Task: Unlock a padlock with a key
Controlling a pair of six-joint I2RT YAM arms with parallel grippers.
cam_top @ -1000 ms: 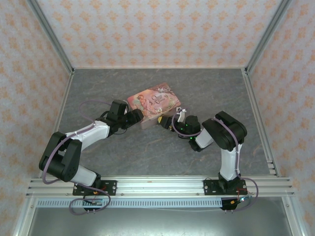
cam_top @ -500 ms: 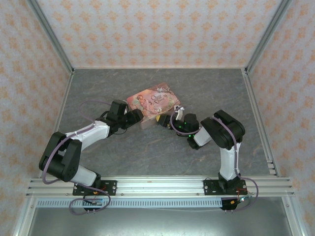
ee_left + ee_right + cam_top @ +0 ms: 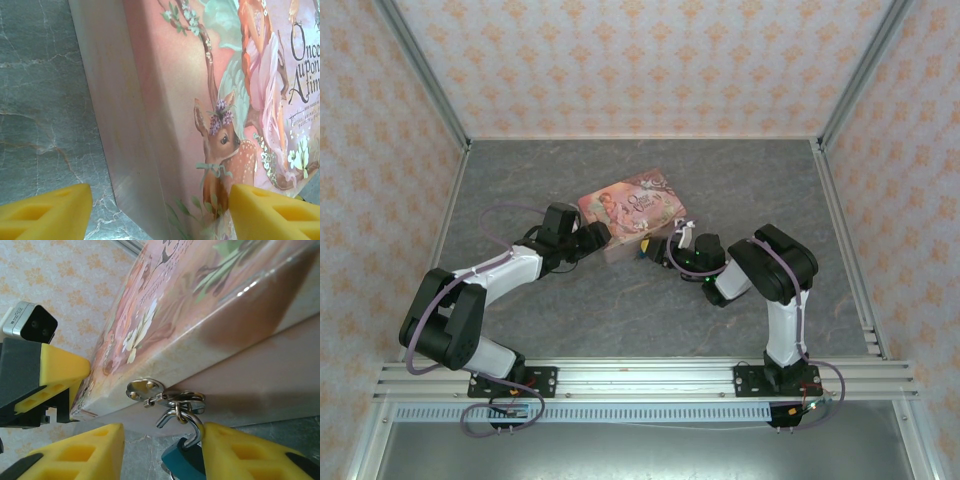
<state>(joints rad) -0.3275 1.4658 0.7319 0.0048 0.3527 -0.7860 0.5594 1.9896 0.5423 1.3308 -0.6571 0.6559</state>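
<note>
Right pincer [image 3: 162, 440] parted, straddling teal padlock [image 3: 182, 462] hanging from hasp [image 3: 145, 388] on side of pink box [image 3: 200, 305]. Left pincer [image 3: 160, 210] released, astride box corner, gripping nothing. I judge risk: off-centre squeeze swings padlock away, or shoves unbraced box across counter [image 3: 40, 100].

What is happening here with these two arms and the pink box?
Two robot arms work at a pink picture box lying on the grey table. The left claw stands open around one corner of the box, one finger apart from its side. The right claw is at the box's front edge, open on both sides of a small teal padlock that hangs from a metal ring on the box. The padlock is not yet gripped.
</note>
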